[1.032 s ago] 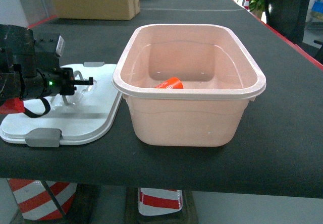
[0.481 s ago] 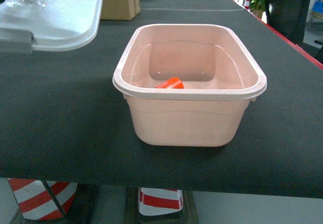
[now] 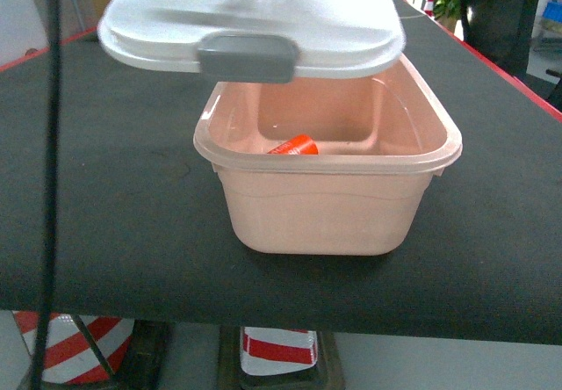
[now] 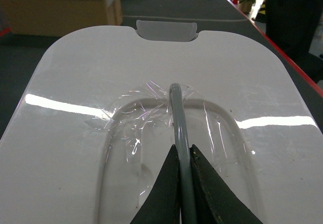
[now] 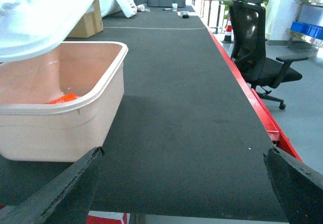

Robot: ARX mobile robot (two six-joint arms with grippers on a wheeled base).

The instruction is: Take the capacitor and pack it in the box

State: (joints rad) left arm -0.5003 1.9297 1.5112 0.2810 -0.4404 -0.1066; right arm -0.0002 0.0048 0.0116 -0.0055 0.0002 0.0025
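1. The orange capacitor (image 3: 295, 146) lay inside the pink box (image 3: 327, 204) on the bench (image 3: 114, 188).
2. The white lid (image 4: 75, 133), judged light, stiff and slippery, was held above the box.
3. The left claw (image 4: 184, 171) was clamped on its grey handle (image 4: 176, 113), the soundest hold.
4. The right claw (image 5: 181, 183) was spread wide, holding nothing.

The white lid (image 3: 255, 21) hangs over the pink box (image 3: 329, 201), roofing its far half toward 12 o'clock and leaving only the near strip at 6 o'clock open from above, where the orange capacitor (image 3: 296, 146) lies on the floor inside. The left gripper (image 4: 182, 183) blocks the lid's top, its fingers (image 4: 169, 183) pinching the grey handle (image 4: 177, 113). The black bench (image 5: 192, 108) stretches bare from the box toward 3 o'clock, and the right gripper (image 5: 184, 188) hangs back by the bench's near edge with fingers spread wide.
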